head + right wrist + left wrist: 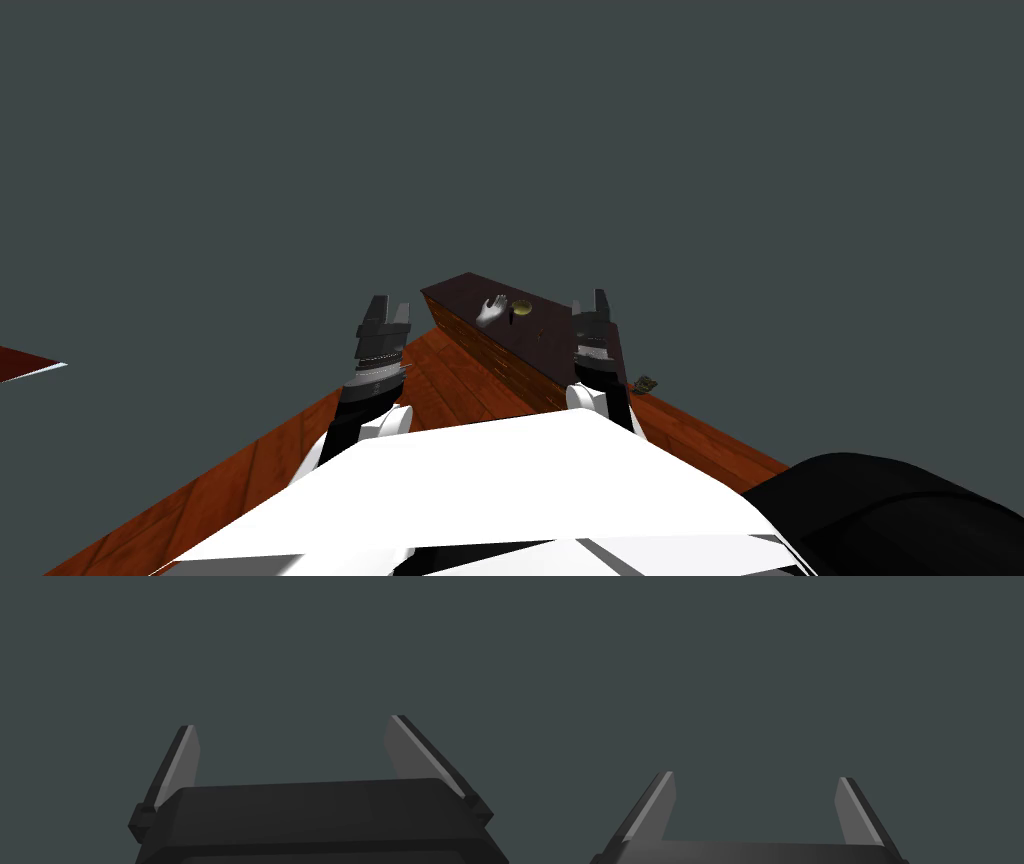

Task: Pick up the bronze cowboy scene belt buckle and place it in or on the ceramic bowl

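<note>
A low dark wooden table (545, 345) stands ahead on the floor. On its top lie a small olive-yellow round thing (522, 308) and, beside it, a white hand-shaped object (491, 312). A small brownish rectangular piece (646, 383), possibly the buckle, lies on the floor past the table's right end. My left gripper (386, 308) (756, 776) is raised to the left of the table, open and empty. Over the table's right end, my right gripper (590, 300) (292, 722) is open and empty too.
The reddish plank floor (250, 470) runs forward as a narrow strip with flat dark grey all around it. A black rounded shape (900, 510) sits at the lower right. A red sliver (25, 362) shows at the far left.
</note>
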